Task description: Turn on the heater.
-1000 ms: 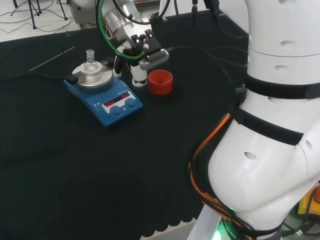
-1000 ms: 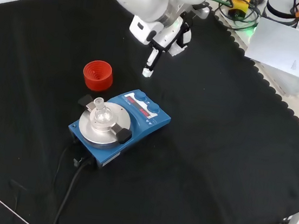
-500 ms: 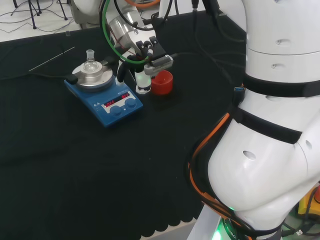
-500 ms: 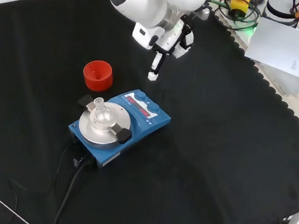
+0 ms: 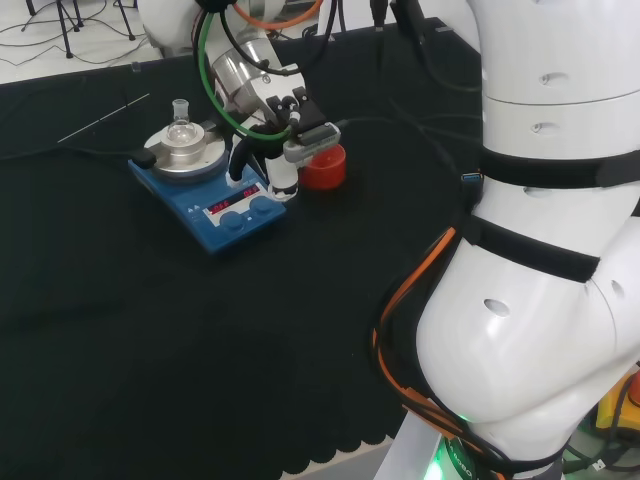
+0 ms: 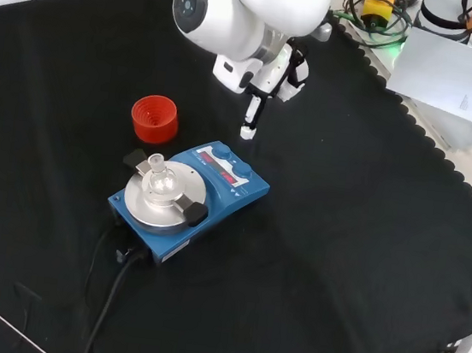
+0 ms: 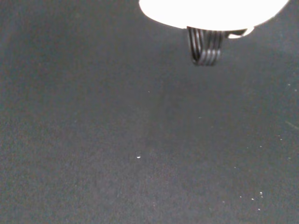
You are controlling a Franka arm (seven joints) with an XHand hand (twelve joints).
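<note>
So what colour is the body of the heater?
The heater has a blue body with a silver round top plate; it shows best in the front view.

your robot's arm (image 5: 540, 200) was made of big, rounded white links with a glossy surface, and black bands ran around the joints. small oval dimples showed on the white shells. an orange cable (image 5: 405, 300) ran down along the lower link, and a green cable (image 5: 212, 80) made a loop near the wrist, beside a metallic grey cylinder. in the front view one link had a round grey cap (image 6: 188, 3). the hand (image 6: 250, 118) was black and white, with thin fingers that had white tips. in the wrist view a black ribbed part (image 7: 204, 45) showed under a blurred white shape.
</note>
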